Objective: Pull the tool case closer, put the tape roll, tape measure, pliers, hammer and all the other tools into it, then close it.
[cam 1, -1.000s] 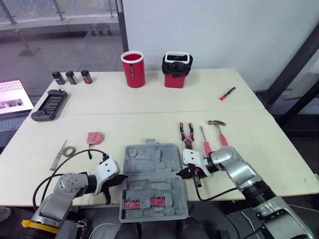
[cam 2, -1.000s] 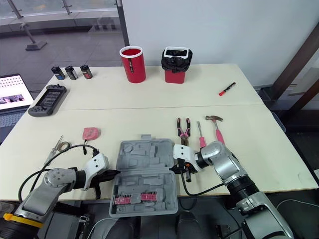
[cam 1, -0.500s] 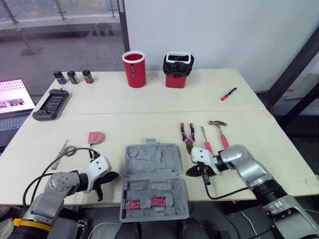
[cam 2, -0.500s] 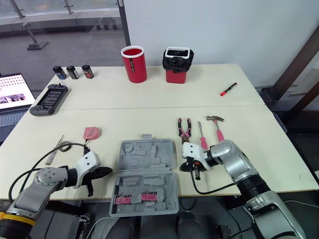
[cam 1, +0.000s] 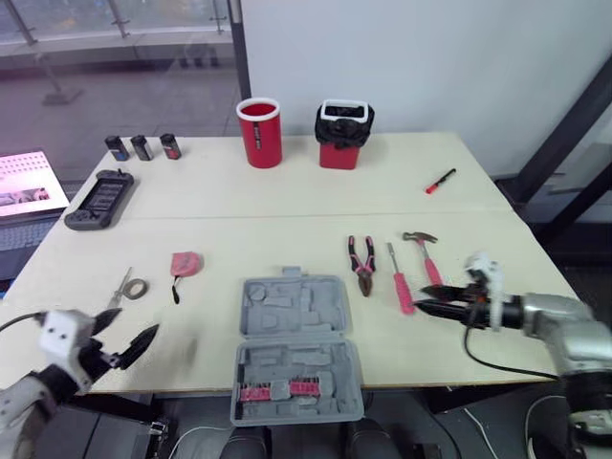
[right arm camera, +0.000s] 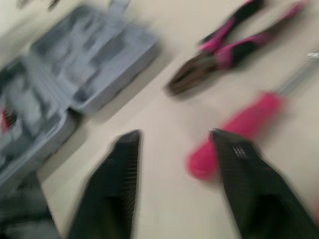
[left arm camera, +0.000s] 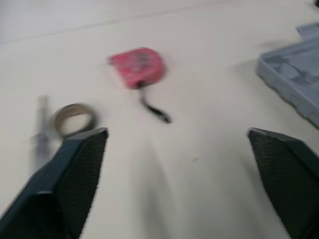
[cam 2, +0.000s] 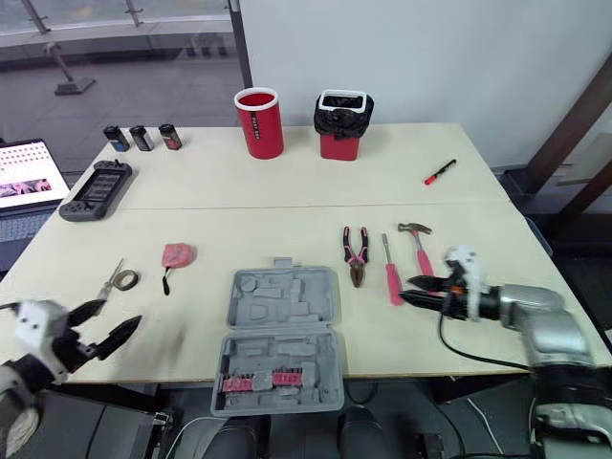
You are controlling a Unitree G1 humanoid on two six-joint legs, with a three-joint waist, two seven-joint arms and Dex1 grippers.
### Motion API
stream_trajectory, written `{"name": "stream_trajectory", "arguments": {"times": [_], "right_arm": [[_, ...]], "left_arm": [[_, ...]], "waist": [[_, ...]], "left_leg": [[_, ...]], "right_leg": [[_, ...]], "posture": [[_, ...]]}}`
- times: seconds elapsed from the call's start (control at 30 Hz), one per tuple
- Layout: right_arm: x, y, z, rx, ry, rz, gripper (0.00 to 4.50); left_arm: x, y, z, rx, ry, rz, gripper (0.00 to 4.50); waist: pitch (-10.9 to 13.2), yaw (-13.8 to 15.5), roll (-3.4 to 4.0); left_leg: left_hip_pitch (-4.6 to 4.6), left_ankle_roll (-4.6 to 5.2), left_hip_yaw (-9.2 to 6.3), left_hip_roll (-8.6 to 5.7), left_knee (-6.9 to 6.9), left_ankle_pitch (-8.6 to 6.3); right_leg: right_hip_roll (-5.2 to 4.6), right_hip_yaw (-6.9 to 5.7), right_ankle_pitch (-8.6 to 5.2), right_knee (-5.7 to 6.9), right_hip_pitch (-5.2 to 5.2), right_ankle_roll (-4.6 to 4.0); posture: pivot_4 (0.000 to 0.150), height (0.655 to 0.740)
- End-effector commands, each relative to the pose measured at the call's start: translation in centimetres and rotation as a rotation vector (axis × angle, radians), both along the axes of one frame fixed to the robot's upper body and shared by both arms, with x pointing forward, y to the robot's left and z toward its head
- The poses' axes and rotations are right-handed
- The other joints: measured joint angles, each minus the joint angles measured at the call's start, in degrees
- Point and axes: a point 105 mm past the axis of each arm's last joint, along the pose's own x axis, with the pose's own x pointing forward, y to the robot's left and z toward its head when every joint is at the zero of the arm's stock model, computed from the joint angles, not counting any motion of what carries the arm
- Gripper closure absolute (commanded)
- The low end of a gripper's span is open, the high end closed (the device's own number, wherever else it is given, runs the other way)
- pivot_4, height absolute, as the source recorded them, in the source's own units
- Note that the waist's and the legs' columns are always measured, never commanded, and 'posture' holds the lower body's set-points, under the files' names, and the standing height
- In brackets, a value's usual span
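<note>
The grey tool case [cam 1: 292,308] lies open at the table's front middle, with pink bits in its near half. Pliers [cam 1: 361,263], a pink screwdriver [cam 1: 400,284] and a hammer [cam 1: 424,254] lie to its right. The pink tape measure [cam 1: 184,263] and the tape roll [cam 1: 138,287] rest to its left, with a thin metal tool [cam 1: 117,288] beside the roll. My left gripper [cam 1: 127,335] is open over the front left edge, holding nothing; its fingers [left arm camera: 75,174] frame the tape measure [left arm camera: 137,67] and the roll [left arm camera: 75,117]. My right gripper [cam 1: 435,298] is open just right of the screwdriver handle [right arm camera: 239,134].
At the back stand a red cup [cam 1: 258,132] and a small red bin with a black bag [cam 1: 342,134]. A red marker [cam 1: 437,180] lies at the back right. A game controller [cam 1: 98,199], three small cylinders [cam 1: 142,146] and a laptop [cam 1: 24,182] sit at the left.
Both grippers were shut against the case's sides; they have drawn away outward and opened, the left toward the front left edge, the right past the screwdriver. The case stays put.
</note>
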Motion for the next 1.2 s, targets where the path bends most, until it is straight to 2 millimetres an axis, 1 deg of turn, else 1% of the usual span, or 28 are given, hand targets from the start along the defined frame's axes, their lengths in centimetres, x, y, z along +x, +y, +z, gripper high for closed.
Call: {"name": "stream_trajectory", "arguments": {"times": [0.03, 0.1, 0.13, 0.2, 0.23, 0.33, 0.43, 0.47, 0.53, 0.63, 0.7, 0.83, 0.9, 0.97, 1.03, 1.07, 1.13, 1.2], "right_arm": [[-1.2, -3.6, 1.7, 0.02, -0.06, -0.122, 0.06], [-2.2, -5.4, 2.1, 0.023, -0.072, -0.195, 0.06], [-2.5, -5.9, 2.2, 0.026, -0.075, -0.219, 0.06], [-3.7, -7.4, 2.2, 0.018, -0.078, -0.276, 0.06], [-4.2, -7.8, 2.2, 0.015, -0.083, -0.295, 0.06], [-4.6, -8.1, 2.6, 0.016, -0.114, -0.329, 0.06], [-4.4, -8.0, 3.4, 0.045, -0.145, -0.347, 0.06], [-4.1, -8.0, 3.6, 0.044, -0.154, -0.351, 0.06], [-3.4, -7.9, 4.2, 0.062, -0.162, -0.346, 0.06], [-1.9, -6.4, 5.6, 0.073, -0.191, -0.282, 0.06], [-1.0, -4.7, 6.7, 0.066, -0.205, -0.212, 0.06], [-0.6, -0.1, 9.0, 0.035, -0.221, -0.011, 0.06], [-0.5, 1.9, 10.1, 0.018, -0.233, 0.063, 0.06], [-0.1, 3.6, 11.3, 0.004, -0.253, 0.127, 0.06], [0.2, 4.8, 11.9, -0.006, -0.261, 0.174, 0.06], [0.3, 5.5, 12.1, -0.009, -0.256, 0.199, 0.06], [0.9, 7.7, 12.9, 0.0, -0.235, 0.29, 0.06], [1.5, 9.5, 13.6, 0.007, -0.224, 0.354, 0.06]], "left_arm": [[-1.2, 0.9, 0.1, -0.049, -0.028, 0.022, 0.0], [-1.7, 1.7, -0.6, -0.073, -0.007, 0.038, 0.0], [-1.8, 1.9, -0.8, -0.078, -0.003, 0.043, 0.0], [-1.7, 3.2, -0.8, -0.092, -0.013, 0.093, 0.0], [-1.6, 3.6, -0.8, -0.093, -0.02, 0.108, 0.0], [-0.9, 4.2, -0.5, -0.085, -0.031, 0.114, 0.0], [-0.4, 4.5, 0.1, -0.046, -0.043, 0.1, 0.0], [-0.3, 4.7, 0.6, -0.022, -0.055, 0.101, 0.0], [-0.1, 4.5, 2.0, -0.075, -0.092, 0.066, 0.0], [-0.1, 4.5, 2.6, -0.084, -0.069, 0.024, 0.0], [0.2, 4.3, 2.6, -0.066, -0.042, -0.011, 0.0], [2.0, 2.8, 4.2, -0.046, -0.048, -0.107, 0.0], [2.9, 2.1, 5.1, -0.035, -0.057, -0.142, 0.0], [3.9, 1.4, 5.7, -0.046, -0.015, -0.152, 0.0], [4.0, 0.1, 5.8, -0.104, 0.058, -0.184, 0.0], [3.7, -0.6, 6.4, -0.078, 0.049, -0.223, 0.0], [3.2, -2.3, 7.8, -0.016, 0.041, -0.247, 0.0], [2.4, -3.2, 9.1, 0.009, 0.031, -0.241, 0.0]], "waist": [[0.0, 0.3, 0.0], [0.0, 0.4, 0.01], [0.0, 0.3, 0.01], [0.0, 0.2, 0.01], [0.0, 0.2, 0.0], [-0.1, 0.2, -0.04], [-0.1, -0.1, -0.02], [-0.1, -0.2, -0.03], [-0.1, -0.3, -0.03], [-0.1, -0.6, -0.03], [-0.1, -0.8, 0.0], [0.0, -0.7, 0.02], [0.0, -0.5, 0.02], [0.0, -0.5, 0.0], [0.0, -0.6, -0.02], [0.0, -0.7, -0.02], [0.0, -1.4, -0.03], [0.1, -1.7, -0.03]], "left_leg": [[0.0, 0.0, 0.04, 0.0, 0.0, 0.0], [-0.01, 0.0, 0.06, -0.01, 0.01, 0.0], [-0.01, -0.01, 0.07, 0.0, 0.02, -0.01], [-0.04, -0.01, 0.11, 0.0, 0.0, -0.01], [-0.05, -0.01, 0.11, 0.01, 0.01, -0.02], [-0.09, 0.0, 0.11, 0.01, 0.01, -0.02], [-0.08, 0.0, 0.18, 0.02, 0.01, -0.02], [-0.08, 0.0, 0.19, 0.02, 0.01, -0.02], [-0.07, 0.0, 0.19, 0.04, 0.0, -0.02], [-0.08, 0.0, 0.21, 0.04, -0.02, -0.02], [-0.08, 0.01, 0.21, 0.04, -0.03, -0.02], [-0.08, 0.01, 0.19, 0.04, -0.07, -0.02], [-0.09, 0.01, 0.19, 0.04, -0.07, -0.02], [-0.1, 0.01, 0.19, 0.04, -0.06, -0.02], [-0.1, 0.01, 0.19, 0.04, -0.07, -0.02], [-0.1, 0.01, 0.19, 0.04, -0.09, -0.02], [-0.12, 0.04, 0.2, 0.04, -0.13, -0.05], [-0.15, 0.05, 0.25, 0.05, -0.17, -0.05]], "right_leg": [[-0.04, 0.0, 0.0, -0.01, 0.0, 0.0], [-0.05, 0.0, 0.0, -0.09, 0.0, 0.0], [-0.06, 0.0, -0.01, -0.15, 0.0, 0.02], [-0.06, 0.0, -0.02, -0.35, 0.0, 0.04], [-0.06, 0.0, -0.02, -0.37, 0.01, 0.04], [-0.06, 0.0, 0.0, -0.48, 0.05, 0.03], [-0.08, 0.0, 0.02, -0.52, 0.04, 0.01], [-0.08, 0.0, 0.01, -0.52, 0.04, 0.01], [-0.07, 0.0, 0.02, -0.52, 0.04, 0.01], [-0.08, 0.0, 0.07, -0.51, 0.03, -0.06], [-0.07, 0.0, 0.09, -0.49, 0.02, -0.09], [-0.07, -0.01, 0.09, -0.46, 0.0, -0.09], [-0.07, -0.01, 0.09, -0.45, 0.0, -0.09], [-0.07, 0.0, 0.13, -0.47, -0.01, -0.14], [-0.07, 0.0, 0.13, -0.46, -0.01, -0.14], [-0.07, 0.0, 0.13, -0.48, -0.01, -0.14], [-0.07, 0.0, 0.13, -0.53, -0.02, -0.13], [-0.07, 0.04, 0.14, -0.49, -0.13, -0.12]], "posture": [[0.15, 0.74], [0.15, 0.74], [0.15, 0.74], [0.15, 0.74], [0.15, 0.74], [0.15, 0.74], [0.15, 0.74], [0.15, 0.74], [0.15, 0.74], [0.15, 0.74], [0.15, 0.74], [0.15, 0.74], [0.15, 0.74], [0.15, 0.74], [0.15, 0.74], [0.15, 0.74], [0.15, 0.74], [0.15, 0.74]]}}
